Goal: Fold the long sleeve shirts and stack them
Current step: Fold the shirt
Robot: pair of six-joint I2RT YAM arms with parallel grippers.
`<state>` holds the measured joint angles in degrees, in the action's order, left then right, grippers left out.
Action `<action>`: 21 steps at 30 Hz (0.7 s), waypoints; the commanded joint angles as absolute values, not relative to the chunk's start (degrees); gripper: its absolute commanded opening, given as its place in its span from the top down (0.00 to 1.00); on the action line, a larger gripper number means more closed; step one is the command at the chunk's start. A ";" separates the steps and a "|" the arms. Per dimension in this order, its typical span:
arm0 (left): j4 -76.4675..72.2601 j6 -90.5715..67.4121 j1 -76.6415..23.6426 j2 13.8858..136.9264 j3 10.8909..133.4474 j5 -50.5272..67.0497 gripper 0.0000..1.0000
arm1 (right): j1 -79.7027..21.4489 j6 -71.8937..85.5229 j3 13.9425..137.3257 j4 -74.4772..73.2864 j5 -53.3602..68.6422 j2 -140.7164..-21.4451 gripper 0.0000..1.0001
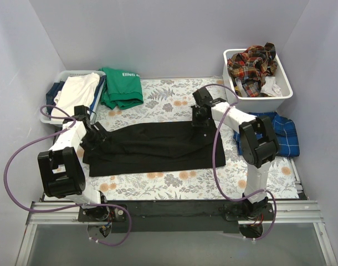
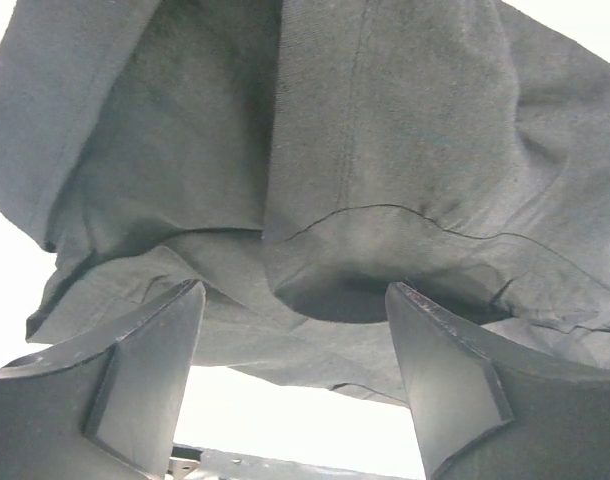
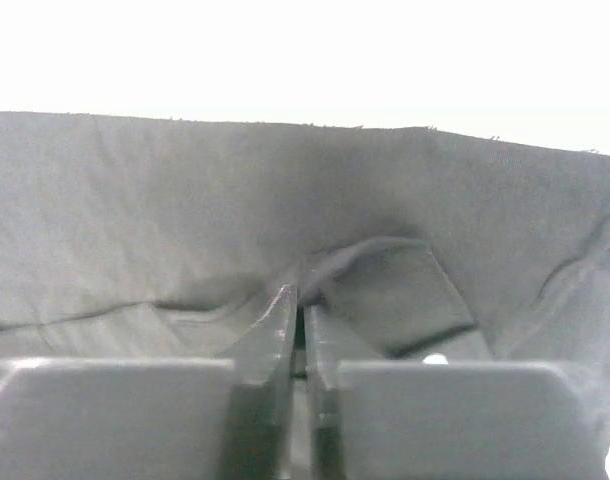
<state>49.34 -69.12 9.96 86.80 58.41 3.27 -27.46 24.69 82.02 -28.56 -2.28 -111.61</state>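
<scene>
A large black long sleeve shirt (image 1: 152, 145) lies spread across the middle of the flowered table. My left gripper (image 1: 90, 126) is at its left end, open, with the black cloth (image 2: 385, 180) between and beyond its fingers (image 2: 150, 370). My right gripper (image 1: 199, 121) is at the shirt's upper right edge, shut on a pinch of black cloth (image 3: 365, 262). A blue plaid shirt (image 1: 281, 133) lies at the right behind my right arm. Red-orange plaid shirts (image 1: 252, 64) fill a white bin.
A white bin (image 1: 285, 88) stands at the back right. A basket (image 1: 69, 75) with white and dark clothes is at the back left, next to a folded green top with white lettering (image 1: 122, 87). Grey walls enclose the table.
</scene>
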 commanded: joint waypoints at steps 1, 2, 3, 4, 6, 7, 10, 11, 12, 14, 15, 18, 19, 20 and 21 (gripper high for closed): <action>48.08 -69.96 10.63 87.36 57.39 5.80 0.29 | -26.72 27.42 84.03 -27.51 -2.55 -112.25 0.99; 47.82 -69.96 10.72 87.80 57.04 5.97 0.30 | -26.63 27.33 83.50 -27.07 -2.90 -111.54 0.99; 47.73 -69.96 10.81 87.98 56.87 6.06 0.30 | -26.63 27.42 81.58 -26.55 -3.25 -110.40 0.99; 47.55 -69.96 10.90 88.24 56.69 6.06 0.30 | -26.54 27.77 80.52 -24.98 -3.86 -107.69 0.99; 47.20 -69.87 10.90 88.85 56.51 6.33 0.32 | -26.46 27.95 76.84 -21.99 -3.96 -104.26 0.99; 47.02 -69.79 11.07 89.29 56.51 6.33 0.32 | -26.46 28.12 73.42 -20.67 -4.13 -100.76 0.99; 46.76 -69.87 11.16 90.70 56.69 6.24 0.33 | -26.37 28.91 67.27 -16.01 -4.39 -94.25 0.99; 46.67 -69.87 11.16 90.96 56.78 6.24 0.33 | -26.37 29.09 65.76 -13.47 -4.31 -92.65 0.99; 46.67 -69.96 11.25 91.23 56.95 6.33 0.33 | -26.37 29.18 64.09 -12.40 -4.31 -91.16 0.99; 46.41 -70.14 11.34 92.02 57.13 6.33 0.33 | -26.37 29.27 60.14 -10.21 -4.57 -86.85 0.99; 46.23 -70.31 11.25 92.37 57.22 6.15 0.33 | -26.37 29.18 58.90 -8.02 -4.57 -85.53 0.99; 45.79 -70.66 11.43 93.34 57.83 6.33 0.34 | -26.37 28.92 55.55 -4.59 -4.13 -81.22 0.99; 45.62 -70.66 11.34 93.69 58.27 6.42 0.34 | -26.37 28.65 54.85 -3.79 -3.78 -79.64 0.99; 45.53 -70.93 11.34 94.13 58.53 6.50 0.35 | -26.37 28.48 54.32 -3.17 -2.74 -78.93 0.99; 45.53 -70.93 11.42 94.39 58.88 6.59 0.36 | -26.37 28.39 53.27 -2.38 -2.38 -78.23 0.99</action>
<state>46.92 -69.97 10.83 93.21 57.06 5.65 -26.59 28.51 55.75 -9.87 -3.64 -81.54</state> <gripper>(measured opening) 0.656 0.033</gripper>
